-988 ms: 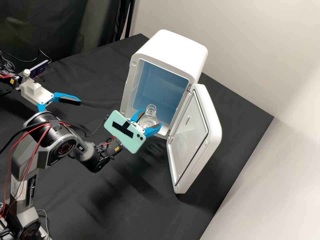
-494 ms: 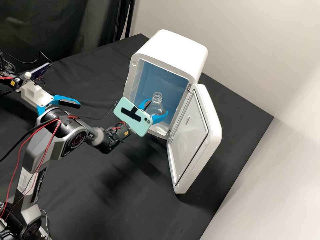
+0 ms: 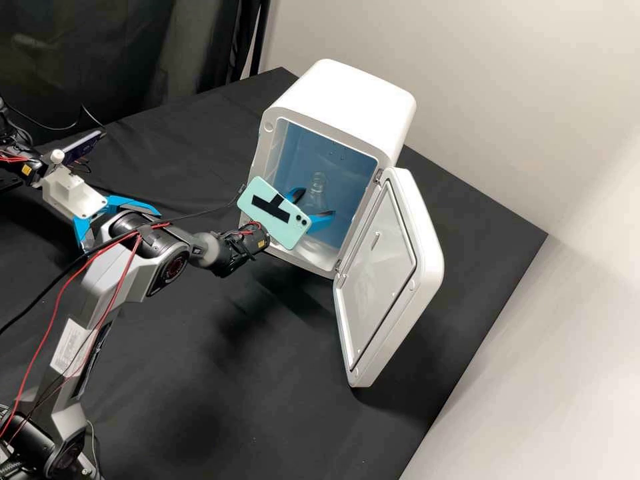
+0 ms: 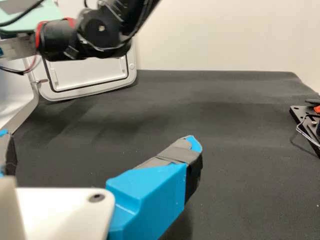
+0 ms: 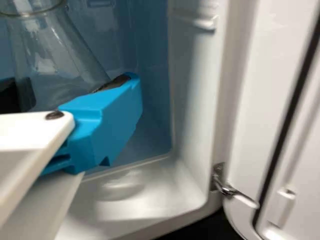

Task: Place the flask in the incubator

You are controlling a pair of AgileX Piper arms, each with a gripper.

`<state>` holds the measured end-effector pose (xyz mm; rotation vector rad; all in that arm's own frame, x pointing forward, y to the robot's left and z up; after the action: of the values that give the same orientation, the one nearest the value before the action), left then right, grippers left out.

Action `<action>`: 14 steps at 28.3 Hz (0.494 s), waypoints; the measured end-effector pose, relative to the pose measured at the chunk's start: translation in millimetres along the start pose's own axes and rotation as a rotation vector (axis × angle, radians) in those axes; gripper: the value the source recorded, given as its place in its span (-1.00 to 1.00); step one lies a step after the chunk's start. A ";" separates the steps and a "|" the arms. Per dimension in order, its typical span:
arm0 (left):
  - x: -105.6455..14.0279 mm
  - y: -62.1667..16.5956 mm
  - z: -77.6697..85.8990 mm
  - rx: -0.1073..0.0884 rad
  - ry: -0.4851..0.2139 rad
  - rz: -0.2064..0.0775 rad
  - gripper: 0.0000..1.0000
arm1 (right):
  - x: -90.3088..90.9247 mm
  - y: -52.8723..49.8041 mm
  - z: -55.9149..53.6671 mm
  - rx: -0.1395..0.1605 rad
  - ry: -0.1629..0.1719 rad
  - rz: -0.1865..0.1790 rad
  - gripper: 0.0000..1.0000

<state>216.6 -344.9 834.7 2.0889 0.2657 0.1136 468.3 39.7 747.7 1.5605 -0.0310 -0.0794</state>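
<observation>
Far left, over the desk (image 3: 200, 373): left gripper (image 4: 97, 150), fingers (image 4: 165, 175) spread apart. Centre, reaching into the open incubator (image 3: 340, 100): right gripper (image 3: 310, 205), fingers clamped on the flask (image 3: 319, 190), inside the blue chamber. Right: door (image 3: 393, 267) swung wide.

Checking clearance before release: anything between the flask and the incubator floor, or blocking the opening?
Nothing visible. The door hangs open to the side, away from the opening. The flask, held by the right gripper, is inside the blue chamber of the incubator, and the chamber floor below it looks bare.
</observation>
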 end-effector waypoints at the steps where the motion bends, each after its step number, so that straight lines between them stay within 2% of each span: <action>1: 0.5 -0.1 -0.2 0.000 0.000 -0.001 1.00 | 3.9 -0.3 -0.8 -0.004 -0.001 -0.002 -1.00; 4: 3.1 -0.3 -0.7 -0.002 0.001 -0.001 1.00 | 15.6 -2.0 -3.1 -0.018 -0.006 -0.016 -1.00; 10: 3.6 0.0 -0.7 -0.003 0.002 0.001 1.00 | 35.8 3.8 -15.9 -0.022 -0.004 0.019 -1.00; 14: 3.6 0.0 -0.7 -0.003 0.002 0.001 1.00 | 44.1 6.8 -21.7 -0.020 -0.014 0.021 -1.00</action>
<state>220.0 -343.5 834.9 2.0862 0.2661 0.1169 514.0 58.3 753.0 1.5390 -0.0572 -0.0741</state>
